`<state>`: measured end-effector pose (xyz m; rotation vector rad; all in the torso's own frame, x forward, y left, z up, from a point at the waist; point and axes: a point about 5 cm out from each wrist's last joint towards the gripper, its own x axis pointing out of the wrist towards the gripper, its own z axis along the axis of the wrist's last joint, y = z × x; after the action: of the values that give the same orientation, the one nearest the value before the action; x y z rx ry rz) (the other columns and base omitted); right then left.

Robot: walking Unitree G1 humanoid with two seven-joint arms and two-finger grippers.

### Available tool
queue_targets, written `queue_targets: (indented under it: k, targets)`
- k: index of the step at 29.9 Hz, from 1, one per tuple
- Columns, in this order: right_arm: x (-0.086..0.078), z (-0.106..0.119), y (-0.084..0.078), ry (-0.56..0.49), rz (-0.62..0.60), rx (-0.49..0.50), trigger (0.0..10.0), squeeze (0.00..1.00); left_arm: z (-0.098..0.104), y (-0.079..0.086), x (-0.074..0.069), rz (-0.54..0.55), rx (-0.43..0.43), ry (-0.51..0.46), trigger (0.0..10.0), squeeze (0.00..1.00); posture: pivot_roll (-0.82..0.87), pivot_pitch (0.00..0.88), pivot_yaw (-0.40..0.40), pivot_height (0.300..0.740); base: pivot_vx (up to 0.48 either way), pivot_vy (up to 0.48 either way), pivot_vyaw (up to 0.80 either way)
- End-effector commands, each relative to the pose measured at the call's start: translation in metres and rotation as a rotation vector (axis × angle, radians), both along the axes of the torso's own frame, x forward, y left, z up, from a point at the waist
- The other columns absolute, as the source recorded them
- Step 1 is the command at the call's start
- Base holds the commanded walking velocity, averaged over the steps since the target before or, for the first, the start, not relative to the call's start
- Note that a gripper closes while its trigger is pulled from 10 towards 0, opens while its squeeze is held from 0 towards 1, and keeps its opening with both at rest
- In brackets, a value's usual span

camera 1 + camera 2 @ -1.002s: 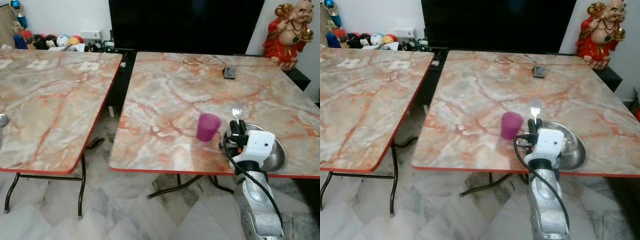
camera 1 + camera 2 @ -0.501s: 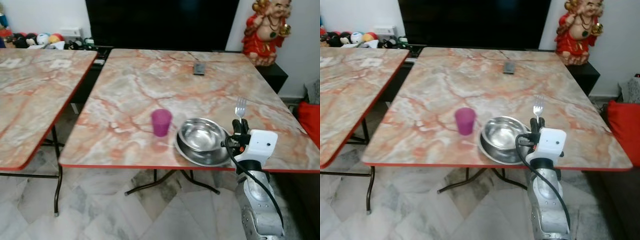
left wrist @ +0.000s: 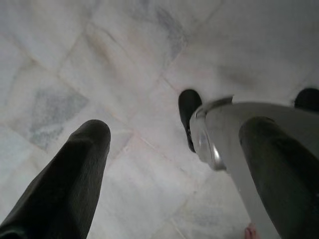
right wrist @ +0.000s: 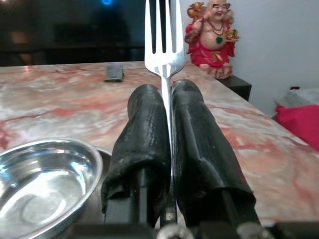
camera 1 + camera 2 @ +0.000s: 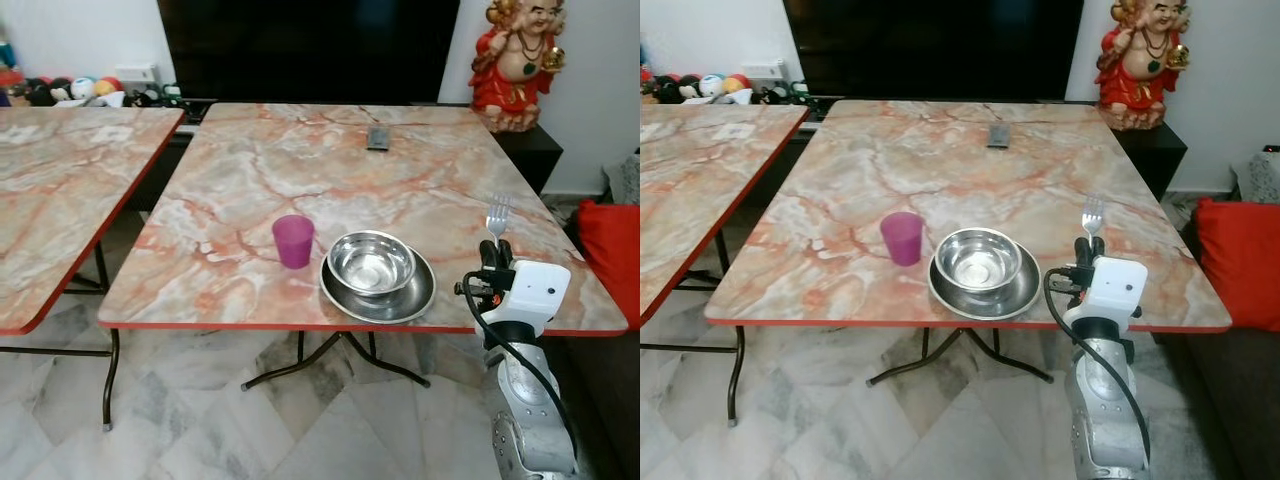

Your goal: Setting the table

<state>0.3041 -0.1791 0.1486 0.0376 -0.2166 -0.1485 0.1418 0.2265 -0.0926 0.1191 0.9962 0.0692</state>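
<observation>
Scanning from the left, we note the left gripper (image 3: 164, 164) hanging over the marble floor (image 3: 99, 59), fingers spread wide, holding nothing; on the marble table (image 5: 300, 170) a purple cup (image 5: 293, 240) stands just beside a steel bowl (image 5: 371, 262) nested in a steel plate (image 5: 410, 300), cup at the bowl's 9 o'clock; at the plate's 3 o'clock the right gripper (image 5: 496, 250) stands at the table's near edge, fingers (image 4: 144, 129) pressed tight on an upright fork (image 4: 162, 35), tines up.
</observation>
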Motion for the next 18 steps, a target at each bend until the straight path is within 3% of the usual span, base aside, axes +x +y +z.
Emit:
queue_targets:
  k: [1,14,18]
  targets:
    - [0.0023,0.0032,-0.0007,-0.011,-0.004,-0.002,10.0,0.00,-0.0017,0.0002,-0.0037,0.005,-0.002,0.020,10.0,0.00,-0.02,0.066,-0.009,0.740,0.315,0.000,0.00]
    - [0.0056,0.0047,-0.0046,-0.010,-0.025,-0.004,10.0,0.00,-0.0019,0.0021,-0.0059,0.011,-0.004,0.021,10.0,0.00,-0.01,0.070,-0.008,0.740,0.320,0.000,0.00]
    - [0.0076,0.0061,-0.0083,-0.013,-0.041,-0.006,10.0,0.00,-0.0014,0.0037,-0.0059,0.015,-0.003,0.018,10.0,0.00,-0.01,0.071,-0.010,0.740,0.000,0.000,0.00]
